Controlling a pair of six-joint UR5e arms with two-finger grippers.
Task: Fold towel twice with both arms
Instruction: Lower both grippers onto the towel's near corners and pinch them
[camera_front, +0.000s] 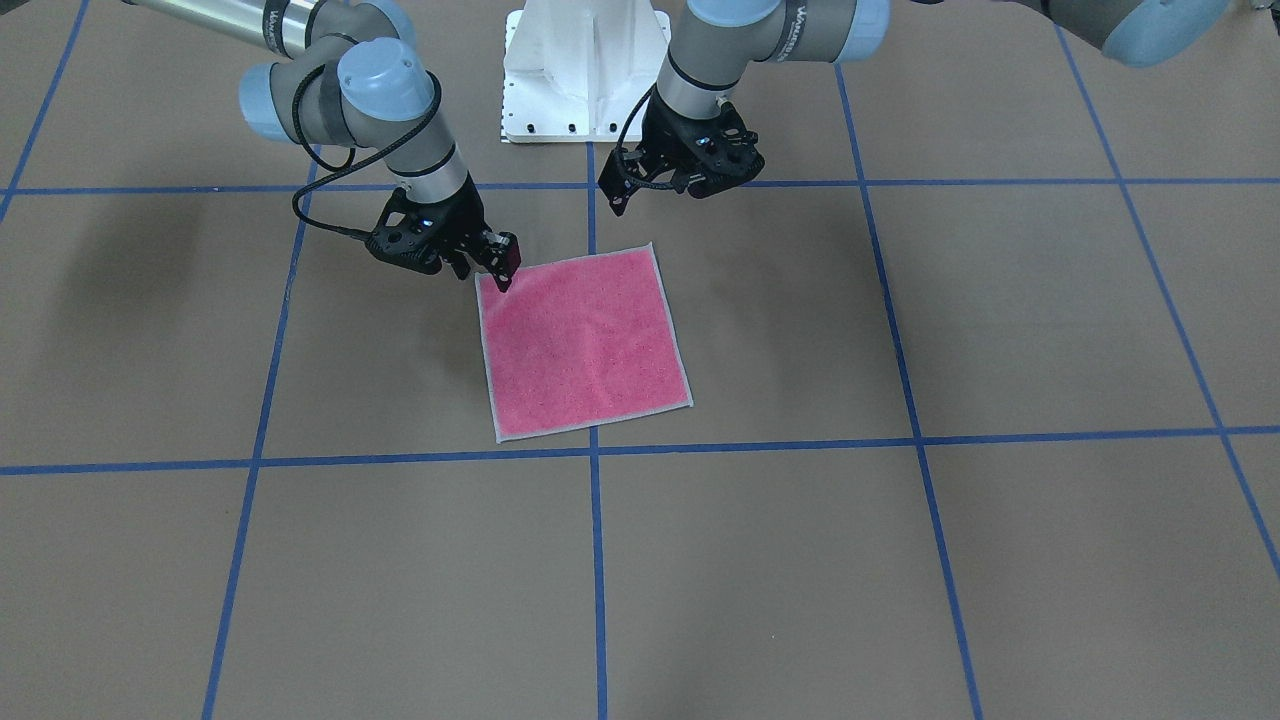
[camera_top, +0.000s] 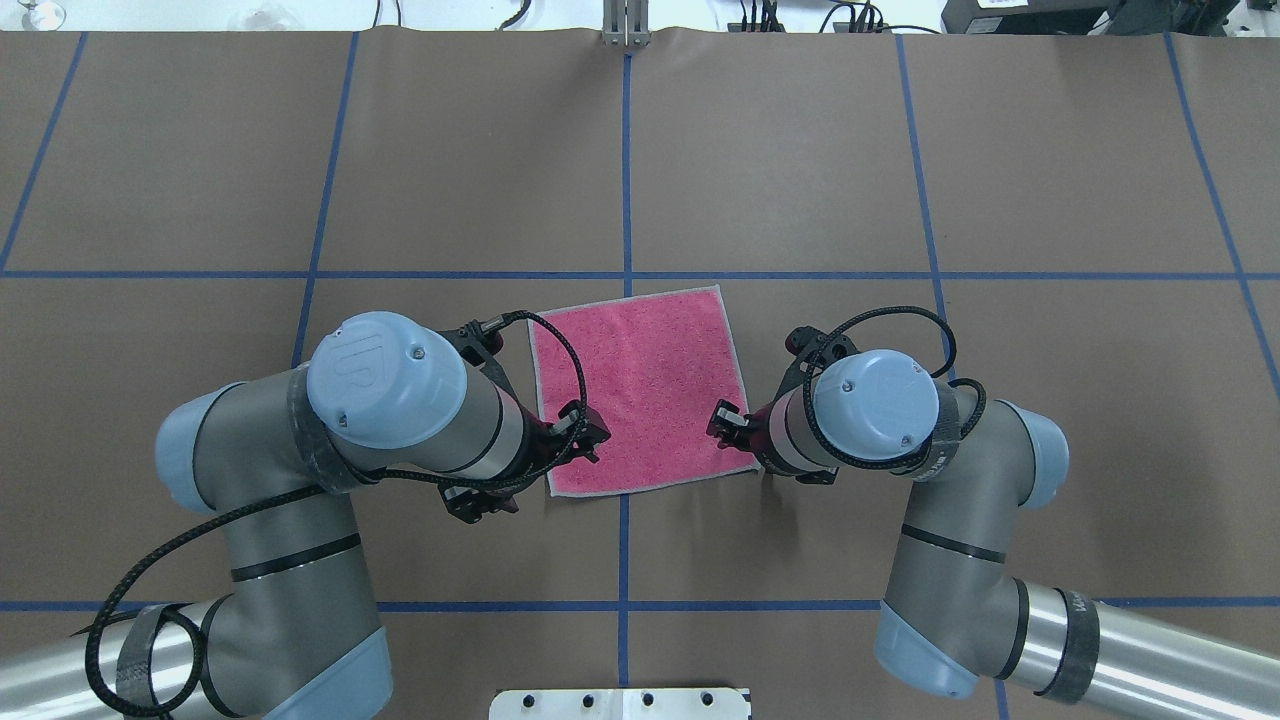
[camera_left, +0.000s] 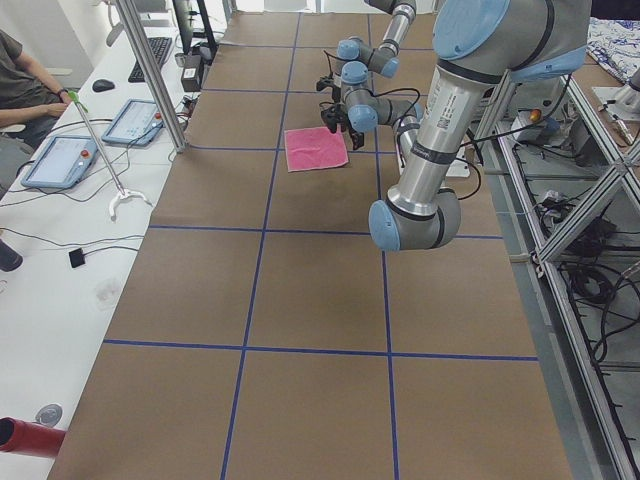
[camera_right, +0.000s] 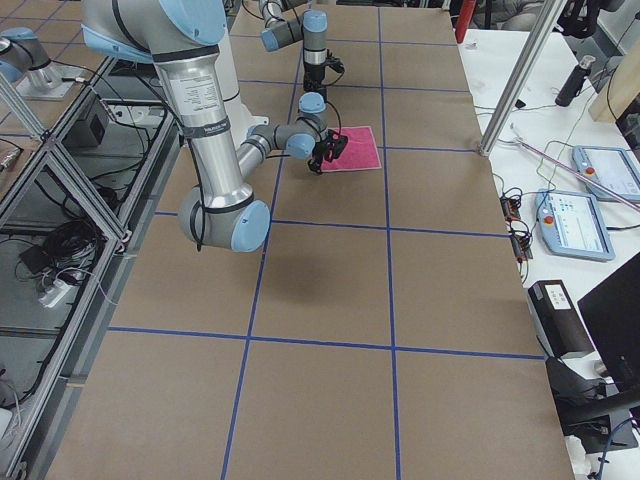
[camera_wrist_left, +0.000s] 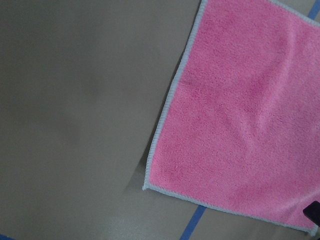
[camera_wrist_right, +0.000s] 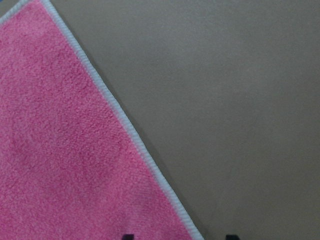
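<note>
"Overhead exterior: where is the towel (camera_top: 640, 390)?"

"Spread flat and unfolded, pink face up, near the middle of the table (camera_top: 1000, 170), a little askew to the grid. A blue tape line (camera_top: 626, 170) running away from the robot passes under it. Its far corner stops just short of a crossing line."

"And the right gripper (camera_top: 725, 418)?"

"Low at the towel's near corner on the robot's right. Its wrist view shows two dark fingertips (camera_wrist_right: 228, 237) spread apart at the bottom of the picture, with the light grey edging (camera_wrist_right: 125, 125) running between them. I cannot tell whether they touch the cloth."

"The left gripper (camera_top: 585, 432)?"

"Over the other near corner, but higher. From the front it hangs clear above the table, nearer the white base (camera_front: 585, 70) than the towel. Overhead, its fingers show a gap between them and hold nothing."

"Anything else about?"

"From the left side, a person (camera_left: 20, 85) sits at a desk beside the table, with tablets (camera_left: 62, 160) on it."
</note>
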